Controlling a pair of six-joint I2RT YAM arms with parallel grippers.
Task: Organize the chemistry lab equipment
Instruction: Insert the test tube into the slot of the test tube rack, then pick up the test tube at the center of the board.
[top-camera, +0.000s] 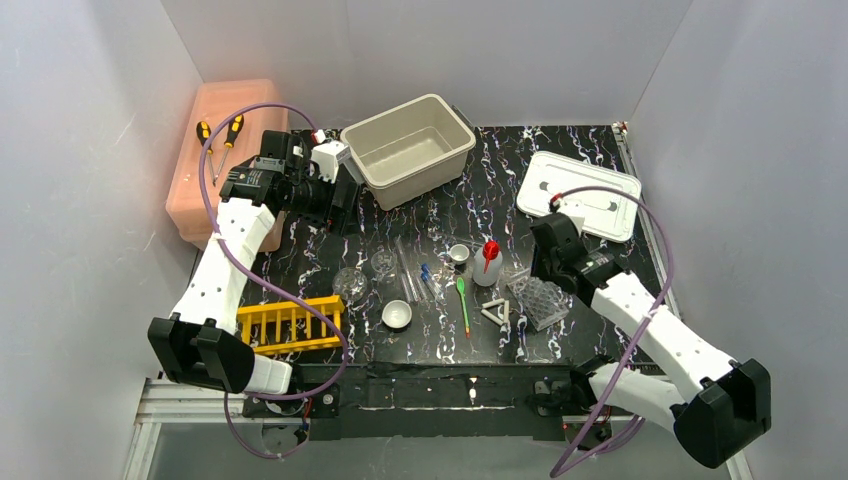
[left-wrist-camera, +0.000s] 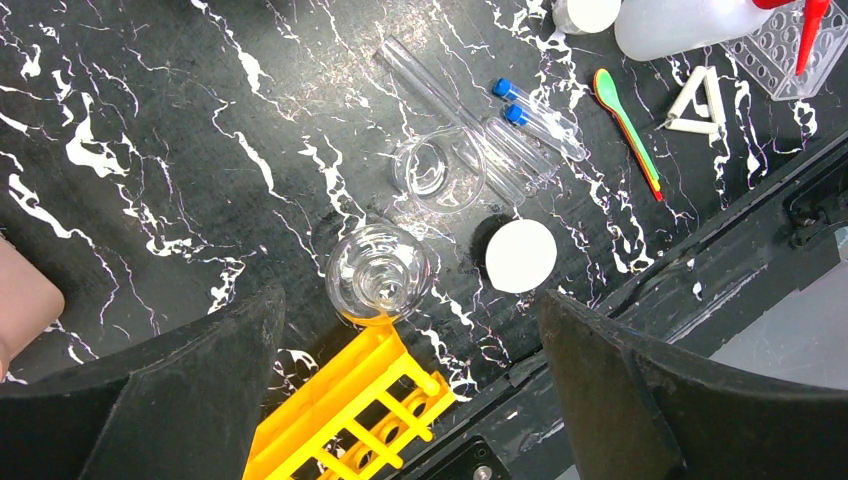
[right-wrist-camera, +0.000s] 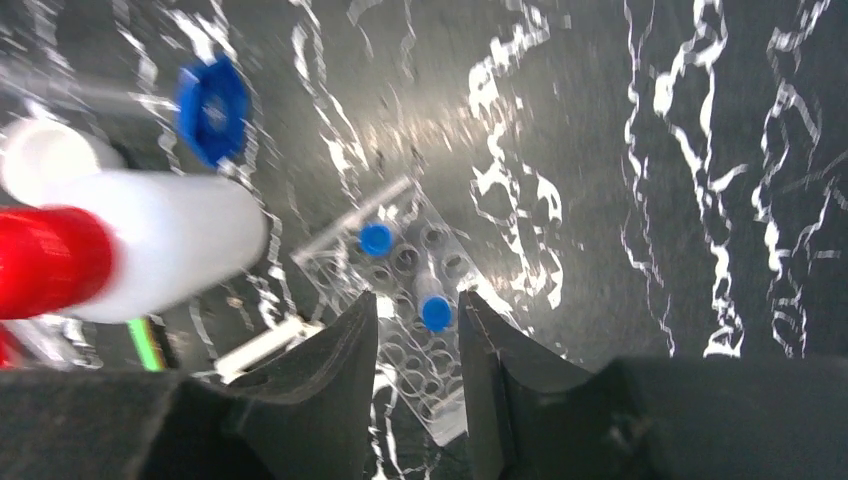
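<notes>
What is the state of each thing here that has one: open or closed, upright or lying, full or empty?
Beige bin: open, empty.
White lid: off, lying flat.
Squeeze bottle: upright, red cap on.
Yellow rack: no tubes in it.
Clear rack: holds two blue-capped tubes.
White bowl: upright, empty.
Left gripper: jaws wide open, empty.
Right gripper: jaws slightly open, above the clear rack.

Pink translucent box (top-camera: 195, 195) at far-left edge of table (top-camera: 500, 160). 2 black-and-yellow screwdrivers (top-camera: 235, 125) lie on box top. Beige tub (top-camera: 410, 150) right of box, upright. White lid (top-camera: 580, 195) farther right, flat.
</notes>
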